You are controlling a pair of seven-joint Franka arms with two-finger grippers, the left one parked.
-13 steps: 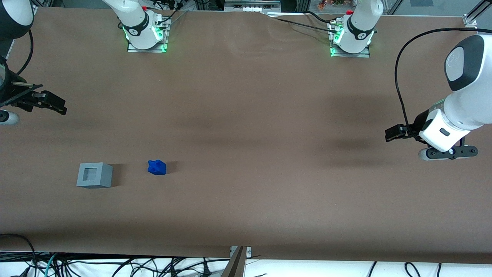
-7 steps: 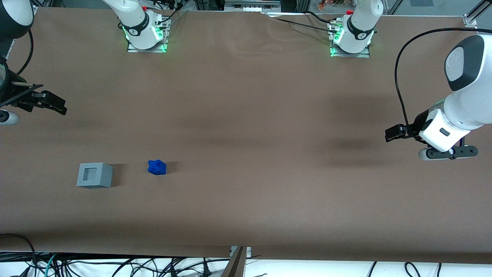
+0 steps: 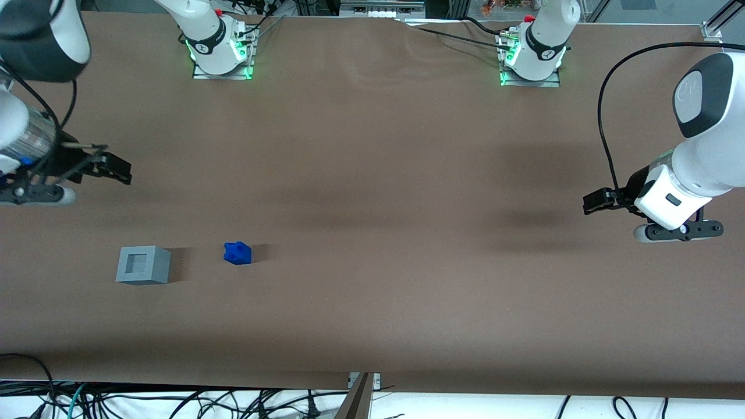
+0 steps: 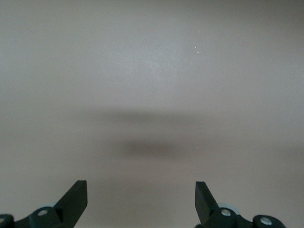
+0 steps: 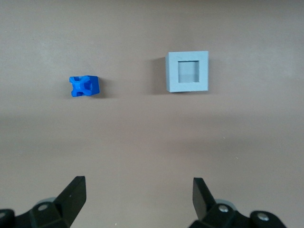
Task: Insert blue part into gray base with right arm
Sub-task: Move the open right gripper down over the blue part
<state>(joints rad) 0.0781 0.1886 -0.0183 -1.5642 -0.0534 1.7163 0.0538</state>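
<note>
Gripper (image 3: 119, 173) on right arm (image 3: 35, 52) hovers above brown table (image 3: 378, 174), fingers (image 5: 71, 197) spread open, holding nothing. Blue part (image 3: 237, 253) sits on table just beside gray base (image 3: 143, 265), apart from it; both nearer front camera than gripper. No readable writing or labels.

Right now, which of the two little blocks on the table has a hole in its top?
The gray base, with a square recess; the blue part beside it is lumpy. The open gripper hovers apart.
</note>
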